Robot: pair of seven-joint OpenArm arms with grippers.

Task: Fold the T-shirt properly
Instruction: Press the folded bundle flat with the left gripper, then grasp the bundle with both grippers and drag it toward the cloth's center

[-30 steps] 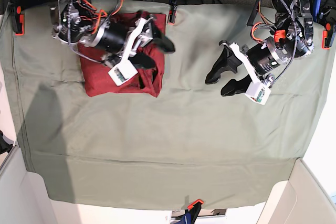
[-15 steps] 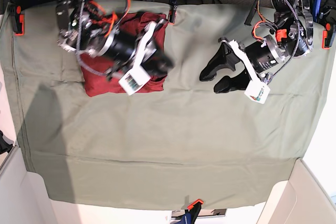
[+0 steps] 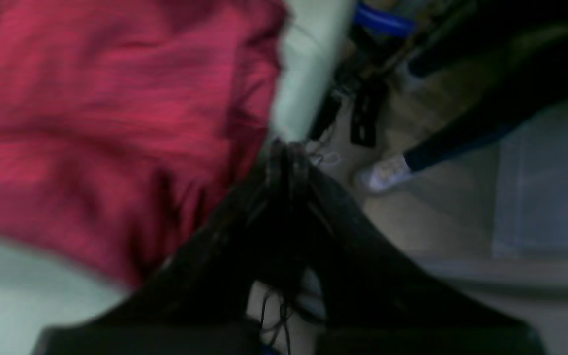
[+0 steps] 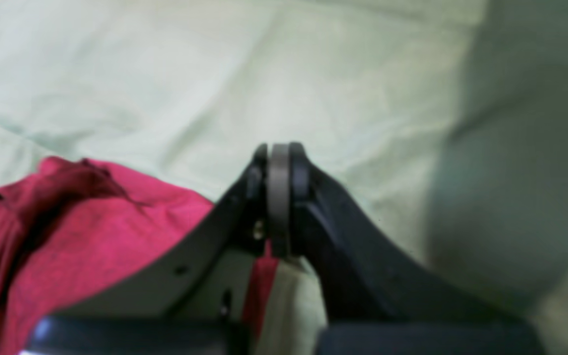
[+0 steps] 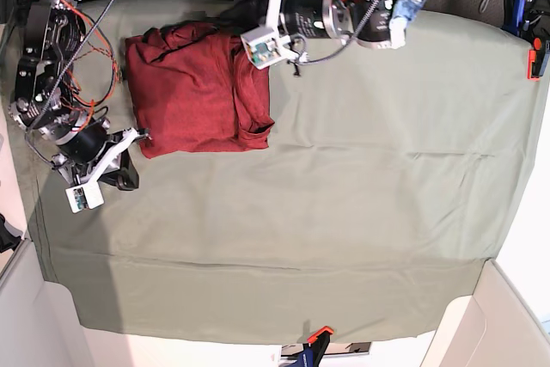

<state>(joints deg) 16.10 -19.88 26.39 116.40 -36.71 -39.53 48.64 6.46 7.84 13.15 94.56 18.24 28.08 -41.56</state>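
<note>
The dark red T-shirt (image 5: pixel 193 92) lies folded into a rough rectangle at the back left of the pale green cloth sheet (image 5: pixel 344 169). Its right edge is rumpled. My right gripper (image 5: pixel 129 174) is shut and empty, just off the T-shirt's front left corner. In the right wrist view its fingertips (image 4: pixel 279 153) are over green cloth, with the T-shirt (image 4: pixel 67 236) low on the left. My left gripper (image 5: pixel 234 19) is shut at the table's back edge by the T-shirt's back right corner. In the blurred left wrist view the T-shirt (image 3: pixel 106 113) is beside the gripper (image 3: pixel 286 148).
Orange clamps (image 5: pixel 540 58) and a blue clamp (image 5: pixel 314 345) pin the sheet at the table's edges. A person's leg and white shoe (image 3: pixel 387 172) stand on the floor behind the table. White walls flank the front corners (image 5: pixel 507 315).
The right arm has drawn off the T-shirt to its front left corner. The left arm has swung across to the back edge by the T-shirt. Both grippers went from open to shut.
</note>
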